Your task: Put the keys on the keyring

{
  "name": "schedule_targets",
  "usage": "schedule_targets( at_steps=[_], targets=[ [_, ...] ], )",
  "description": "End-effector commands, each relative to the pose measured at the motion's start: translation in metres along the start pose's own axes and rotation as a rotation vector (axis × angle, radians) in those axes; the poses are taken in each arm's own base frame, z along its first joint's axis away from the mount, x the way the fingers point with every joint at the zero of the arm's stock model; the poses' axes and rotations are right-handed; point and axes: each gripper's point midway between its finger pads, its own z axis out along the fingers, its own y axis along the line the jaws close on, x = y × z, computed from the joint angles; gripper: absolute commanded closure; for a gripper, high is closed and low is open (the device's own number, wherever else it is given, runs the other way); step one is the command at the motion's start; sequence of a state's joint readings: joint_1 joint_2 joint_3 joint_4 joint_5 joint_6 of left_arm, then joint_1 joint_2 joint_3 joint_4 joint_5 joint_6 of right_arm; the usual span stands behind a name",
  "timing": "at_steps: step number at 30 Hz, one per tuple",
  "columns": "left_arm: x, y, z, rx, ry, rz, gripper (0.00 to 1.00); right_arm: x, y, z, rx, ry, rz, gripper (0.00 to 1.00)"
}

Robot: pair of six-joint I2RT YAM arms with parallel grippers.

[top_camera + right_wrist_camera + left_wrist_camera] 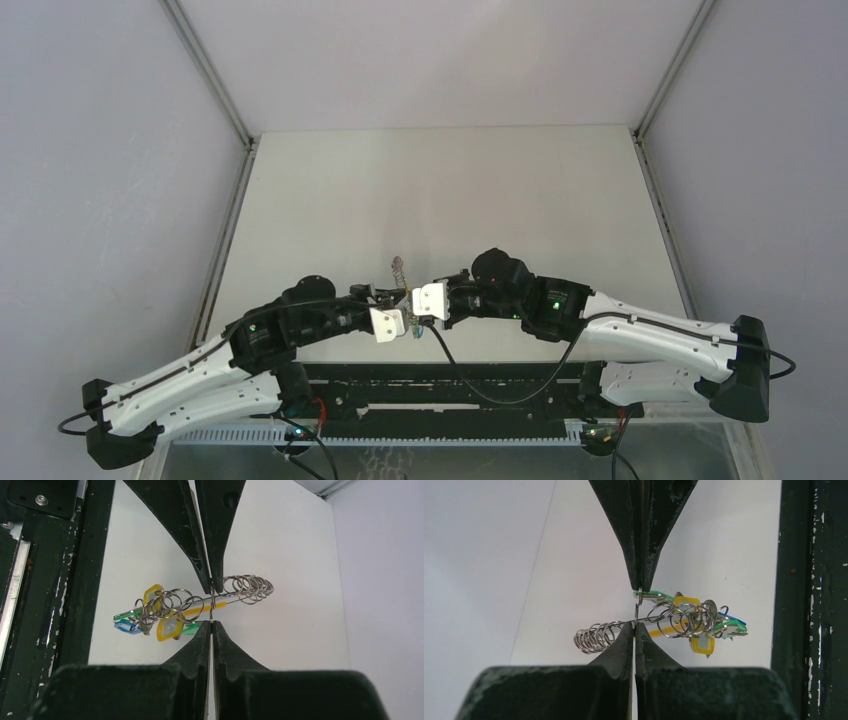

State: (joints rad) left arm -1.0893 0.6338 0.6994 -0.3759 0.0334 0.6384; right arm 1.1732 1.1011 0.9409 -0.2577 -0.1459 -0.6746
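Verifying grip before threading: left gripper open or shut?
Shut. In its wrist view the left gripper closes with no gap, pinching a thin wire loop of the keyring.

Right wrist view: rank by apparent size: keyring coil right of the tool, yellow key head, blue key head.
1. keyring coil, clearly largest.
2. yellow key head.
3. blue key head, partly hidden behind rings, so its place against the yellow one is unsure.

Both arms bend inward, the left gripper [637,605] and right gripper [212,605] meeting tip to tip, jaws pressed closed.
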Motion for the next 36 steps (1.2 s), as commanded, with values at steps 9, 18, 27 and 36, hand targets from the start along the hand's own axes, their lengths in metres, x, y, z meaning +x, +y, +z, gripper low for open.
schedule_targets(
  at_steps=[9, 18, 27, 36],
  targets=[
    [-0.0121, 0.0069, 0.001, -0.036, -0.057, -0.006, 1.0, -0.0167, -0.0127, -0.005, 0.057, -0.047, 0.01, 1.0],
    [-0.0122, 0.0064, 0.0018, -0.032, -0.057, -0.006, 1.0, -0.0194, -0.0109, -0.0059, 0.045, -0.06, 0.004, 1.0],
    [-0.0122, 0.0068, 0.0021, -0.034, -0.055, -0.008, 1.0, -0.0215, -0.0083, -0.0063, 0.031, -0.07, -0.003, 1.0],
    [-0.0111, 0.0076, 0.0019, -0.038, -0.05, -0.008, 1.0, -0.016, -0.0107, -0.0056, 0.048, -0.045, 0.01, 1.0]
  ],
)
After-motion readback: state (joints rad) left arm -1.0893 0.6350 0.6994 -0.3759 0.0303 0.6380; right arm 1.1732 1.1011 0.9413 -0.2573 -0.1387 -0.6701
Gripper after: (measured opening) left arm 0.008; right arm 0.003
